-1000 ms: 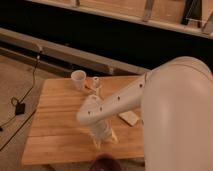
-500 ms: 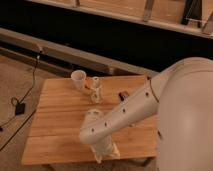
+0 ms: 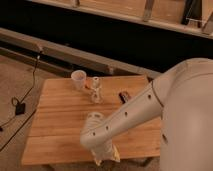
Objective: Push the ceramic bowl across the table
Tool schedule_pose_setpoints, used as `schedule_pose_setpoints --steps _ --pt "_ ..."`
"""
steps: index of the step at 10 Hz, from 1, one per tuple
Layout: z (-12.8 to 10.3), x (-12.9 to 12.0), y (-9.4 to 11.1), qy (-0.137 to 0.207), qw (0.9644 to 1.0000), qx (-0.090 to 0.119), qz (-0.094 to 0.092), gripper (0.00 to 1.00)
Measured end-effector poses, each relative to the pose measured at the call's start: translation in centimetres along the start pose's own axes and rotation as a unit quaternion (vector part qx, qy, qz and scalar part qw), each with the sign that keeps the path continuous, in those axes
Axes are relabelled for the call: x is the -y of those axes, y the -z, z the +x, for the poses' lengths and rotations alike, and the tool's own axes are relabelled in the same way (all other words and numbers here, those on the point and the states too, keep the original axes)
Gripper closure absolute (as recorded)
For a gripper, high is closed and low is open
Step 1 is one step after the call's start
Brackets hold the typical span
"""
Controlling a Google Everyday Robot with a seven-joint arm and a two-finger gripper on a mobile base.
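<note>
The light-wood plank-striped table (image 3: 60,115) fills the middle of the camera view. The dark maroon ceramic bowl does not show; it is hidden or out of view. My white arm (image 3: 130,117) reaches from the right down across the table. My gripper (image 3: 106,154) is at the table's front edge, low in the view, right of the table's middle.
A small white cup (image 3: 78,79) stands at the table's far edge. A small pale bottle-like object (image 3: 95,90) stands just right of it. A small dark object (image 3: 124,96) lies further right. A black cable (image 3: 22,100) runs over the floor at the left.
My arm has swung toward the table's front edge. The dark round thing seen at the bottom edge one second ago no longer shows.
</note>
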Motion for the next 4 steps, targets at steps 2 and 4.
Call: schedule_pose_setpoints --steps 2,4 --pt "-0.01 -0.12 0.02 0.002 1.0000 0.000 0.000 0.35" --pt "-0.01 -0.12 0.02 0.002 1.0000 0.000 0.000 0.35"
